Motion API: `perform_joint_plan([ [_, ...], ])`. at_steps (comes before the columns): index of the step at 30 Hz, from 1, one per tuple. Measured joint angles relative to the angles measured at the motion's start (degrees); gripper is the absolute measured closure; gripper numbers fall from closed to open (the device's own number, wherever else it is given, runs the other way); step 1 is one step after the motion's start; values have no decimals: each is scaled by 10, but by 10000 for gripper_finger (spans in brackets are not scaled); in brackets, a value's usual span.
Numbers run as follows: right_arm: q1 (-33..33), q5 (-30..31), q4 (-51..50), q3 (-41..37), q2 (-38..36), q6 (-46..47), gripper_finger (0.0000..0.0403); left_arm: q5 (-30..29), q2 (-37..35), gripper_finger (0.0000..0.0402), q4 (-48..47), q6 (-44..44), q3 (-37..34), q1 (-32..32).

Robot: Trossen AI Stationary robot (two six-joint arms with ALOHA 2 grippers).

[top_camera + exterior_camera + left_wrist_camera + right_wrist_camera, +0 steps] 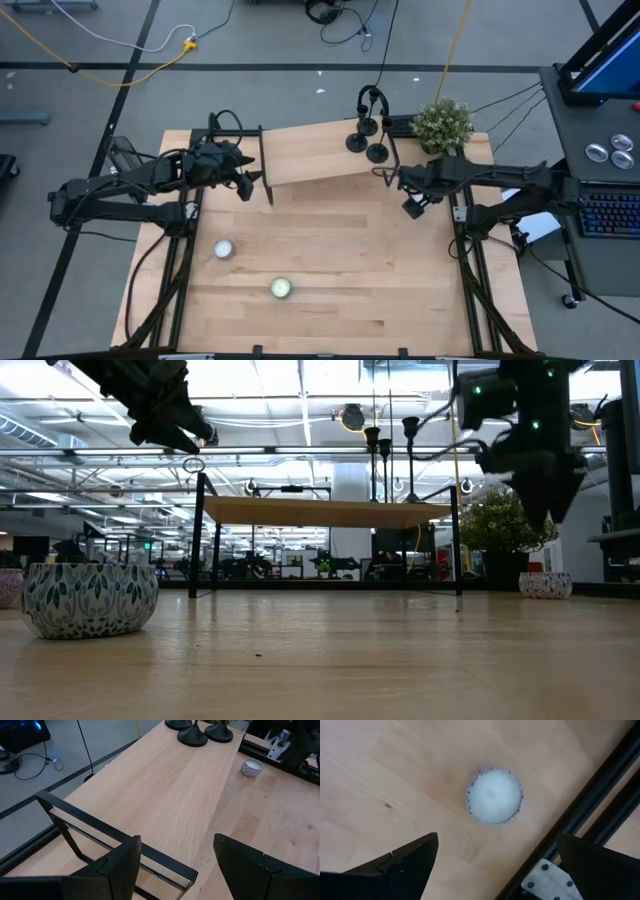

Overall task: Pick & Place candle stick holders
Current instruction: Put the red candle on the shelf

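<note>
Black candle stick holders (366, 137) cluster on the raised shelf's (310, 155) right end. Left gripper (243, 182) and right gripper (412, 205) hover nearby, jaws partly and fully open respectively, empty.

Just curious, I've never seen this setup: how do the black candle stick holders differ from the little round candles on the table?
The candle stick holders are black, with thin upright stems on round bases; the tealight candles are pale, low and stemless. The holders stand clustered on the raised wooden shelf, while the candles sit apart on the table below. All are small with round footprints, and neither end effector holds any.
</note>
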Motion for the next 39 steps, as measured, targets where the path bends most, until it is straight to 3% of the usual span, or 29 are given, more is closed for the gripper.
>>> perform_joint_plan([
  [6,0,12,23,-54,0,-6,3,0,0,149,0,-4,0,0],
  [39,-102,-30,176,-134,0,-120,3,-3,0,149,21,-8,0,0],
])
